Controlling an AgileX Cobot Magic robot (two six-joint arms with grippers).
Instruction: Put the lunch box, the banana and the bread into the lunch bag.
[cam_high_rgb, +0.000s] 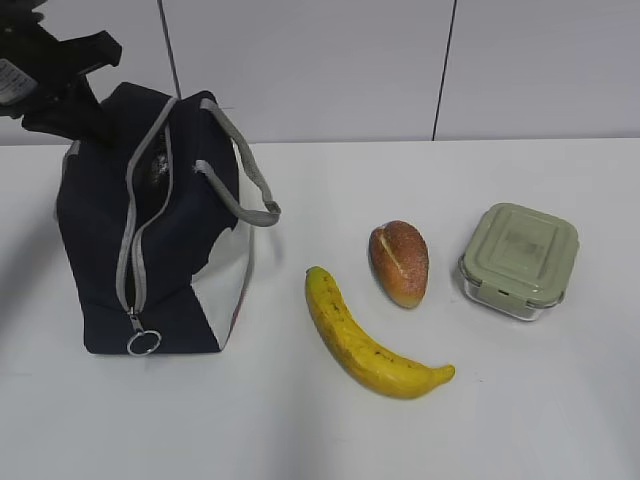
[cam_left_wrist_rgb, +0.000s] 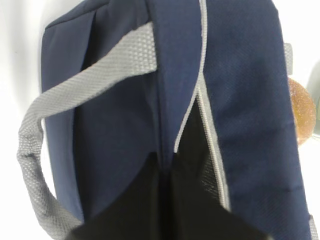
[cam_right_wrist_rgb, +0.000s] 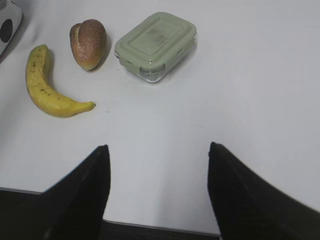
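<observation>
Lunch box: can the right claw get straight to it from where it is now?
Probably yes. The right claw is open and empty, with bare table between it and the lunch box; the bread and banana lie off to the side.

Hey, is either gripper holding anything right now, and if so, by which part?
The left gripper is shut on the lunch bag, pinching fabric beside the zipper. The right gripper is open, holding nothing.

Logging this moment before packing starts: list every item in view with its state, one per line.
lunch bag: standing upright, zipper partly open, nothing packed yet
banana: lying on the table, unpeeled
bread: lying on the table beside the banana
lunch box: on the table, lid on
left hand: shut on the lunch bag's top edge
right hand: open, empty
</observation>
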